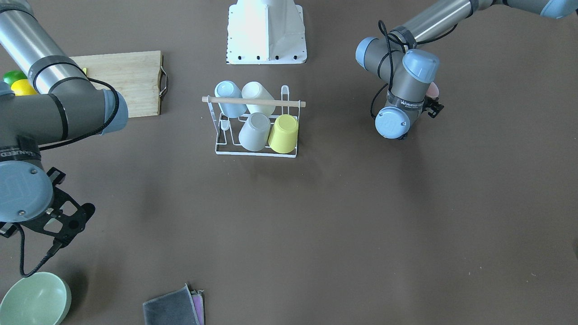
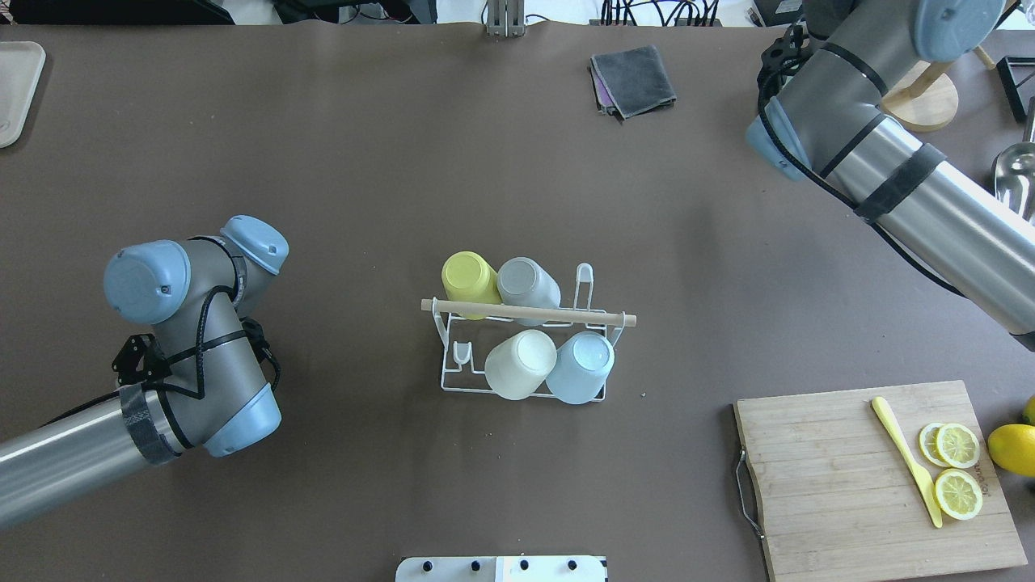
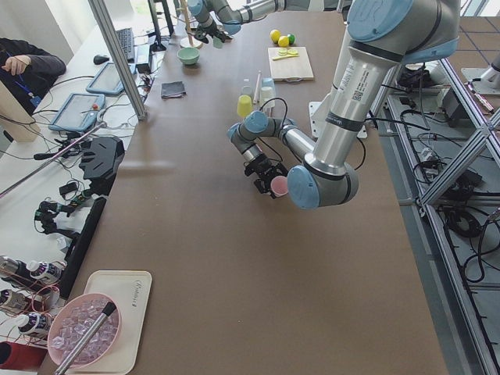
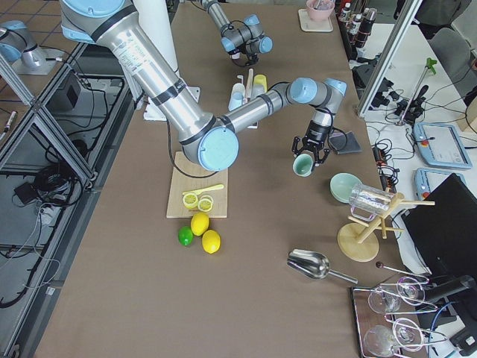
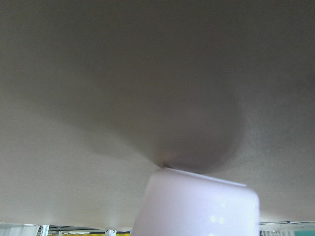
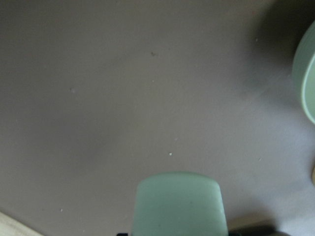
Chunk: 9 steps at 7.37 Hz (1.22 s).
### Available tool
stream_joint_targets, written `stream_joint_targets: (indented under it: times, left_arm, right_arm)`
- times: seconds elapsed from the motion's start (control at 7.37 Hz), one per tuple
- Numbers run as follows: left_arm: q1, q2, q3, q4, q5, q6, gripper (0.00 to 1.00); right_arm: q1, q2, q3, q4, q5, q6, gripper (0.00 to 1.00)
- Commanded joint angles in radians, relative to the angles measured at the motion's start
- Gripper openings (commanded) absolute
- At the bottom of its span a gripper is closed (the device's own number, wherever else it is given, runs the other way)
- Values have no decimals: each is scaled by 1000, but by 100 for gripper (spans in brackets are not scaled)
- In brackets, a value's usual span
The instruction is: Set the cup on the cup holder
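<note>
Gripping pink cup (image 5: pixel 197 206), left gripper (image 3: pixel 273 181); green cup (image 6: pixel 179 204) clamped in right gripper (image 4: pixel 304 155); cup holder (image 2: pixel 525 311) bears four cups (image 2: pixel 469 276), these two pending

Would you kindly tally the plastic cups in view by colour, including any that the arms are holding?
Yellow plastic cup: 1
Grey plastic cup: 1
Cream plastic cup: 1
Light blue plastic cup: 1
Pink plastic cup: 1
Mint green plastic cup: 1
Total: 6

A wide table (image 2: pixel 404 162) covered in matte brown is evenly lit, with only soft shadows cast on it. A tiled floor (image 4: pixel 37 11) and aluminium frame posts (image 3: pixel 117 55) are seen beyond its long edges, and a white desk (image 3: pixel 23 195) is set along one of them.
</note>
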Motion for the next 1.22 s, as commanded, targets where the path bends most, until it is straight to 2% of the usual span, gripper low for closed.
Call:
stream_joint_targets:
  times: [0.0, 0.14, 0.27, 0.41, 0.54, 0.68, 0.81, 0.95, 1.09]
  left_arm:
    - [1, 7, -13, 0, 0, 1, 69]
    - [1, 15, -36, 3, 2, 1, 63]
    - [1, 26, -65, 5, 2, 4, 58]
    - [0, 38, -102, 10, 5, 7, 54]
    - [-13, 39, -119, 8, 9, 13, 51]
    - [-57, 38, -140, 8, 43, 18, 45]
    - [-89, 36, -207, 14, 105, 80, 43]
    - [-138, 33, -224, 13, 160, 126, 30]
    - [-167, 21, -244, 7, 267, 171, 27]
  right_arm:
    - [21, -66, 16, 304, 114, 91, 18]
    - [21, -97, 24, 491, 132, 222, 18]
    - [33, -123, 19, 557, 242, 298, 18]
    - [50, -123, 25, 592, 293, 338, 17]
    - [57, -114, 25, 708, 345, 427, 11]
    - [59, -124, 27, 889, 391, 575, 10]
    - [62, -158, 24, 1082, 419, 689, 10]
    - [65, -190, 24, 1240, 425, 766, 8]
    - [68, -224, 24, 1384, 425, 844, 8]
